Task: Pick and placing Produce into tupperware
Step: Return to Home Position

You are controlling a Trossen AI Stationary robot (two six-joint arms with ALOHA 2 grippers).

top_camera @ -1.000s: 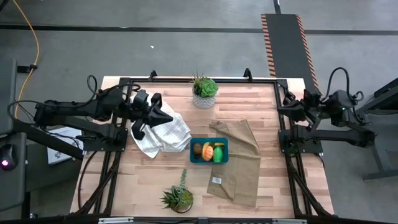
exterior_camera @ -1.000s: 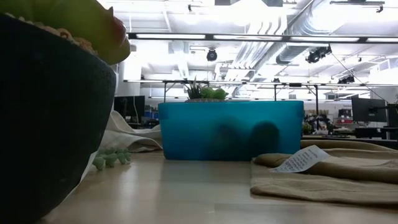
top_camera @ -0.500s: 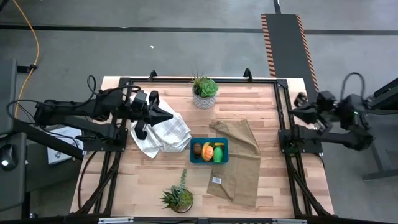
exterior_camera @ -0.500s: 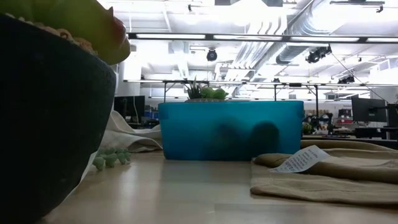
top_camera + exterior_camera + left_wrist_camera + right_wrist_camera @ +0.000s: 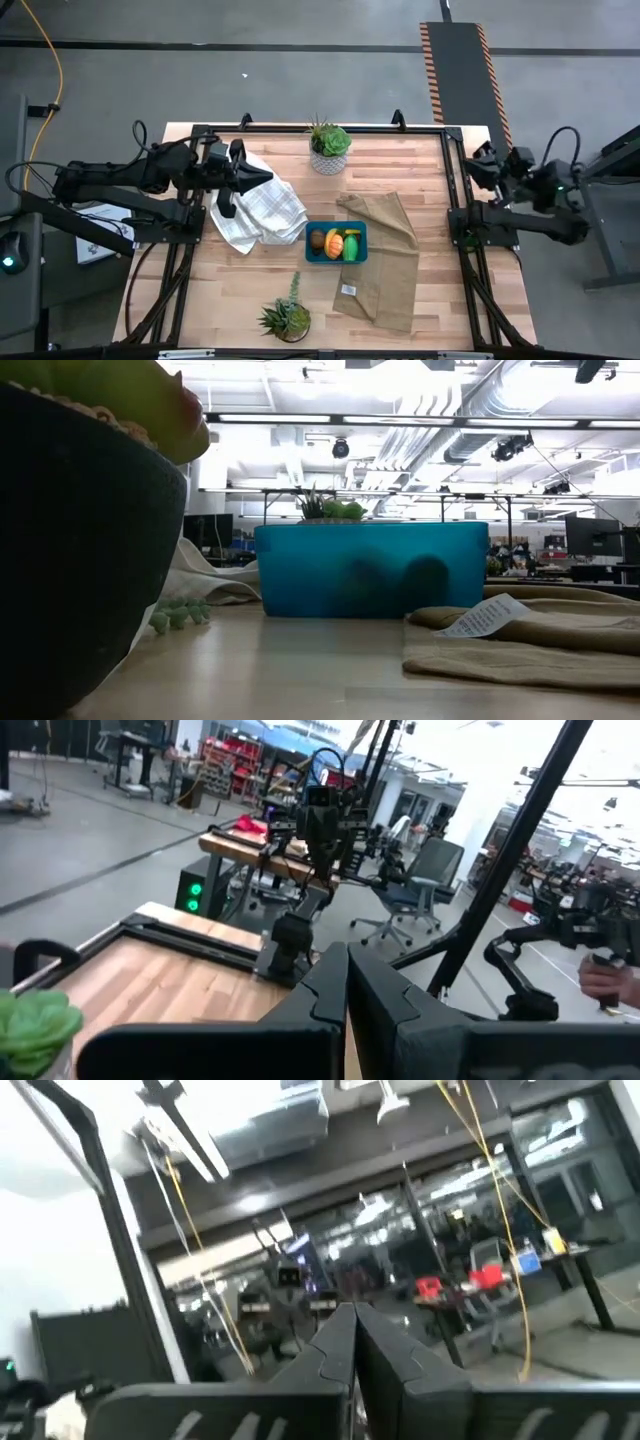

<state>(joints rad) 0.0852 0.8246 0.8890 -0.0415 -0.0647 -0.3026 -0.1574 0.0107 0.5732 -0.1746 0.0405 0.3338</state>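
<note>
the blue container (image 5: 336, 225) sits near the middle of the wooden table (image 5: 400, 165) with the toy produce (image 5: 340, 243) lying inside it in a row: a brown round piece (image 5: 318, 240), an orange piece (image 5: 334, 242), a yellow piece (image 5: 351, 235) and a bright green piece (image 5: 352, 250). from table height its blue wall shows dark rounded shapes dimly through the plastic. the container's right end meets a tan cloth (image 5: 388, 265); whether it rests on the cloth or just against it i cannot tell. a white tag (image 5: 485, 617) lies on that cloth. a crumpled white checked cloth (image 5: 268, 215) reaches the container's left end. one potted plant (image 5: 329, 146) stands at the table's far edge and a second potted plant (image 5: 287, 318) at the near edge, well apart from the container. the left arm stretches in roughly level from the left side, and the left gripper (image 5: 258, 178) hangs over the far corner of the white checked cloth, pointing toward the right, its fingers (image 5: 330, 985) pressed together with nothing between them. the right arm is folded up beyond the table's right edge, the right gripper (image 5: 480, 165) by the right rail and tilted upward toward the ceiling, its fingers (image 5: 340, 1345) likewise closed together and empty
</note>
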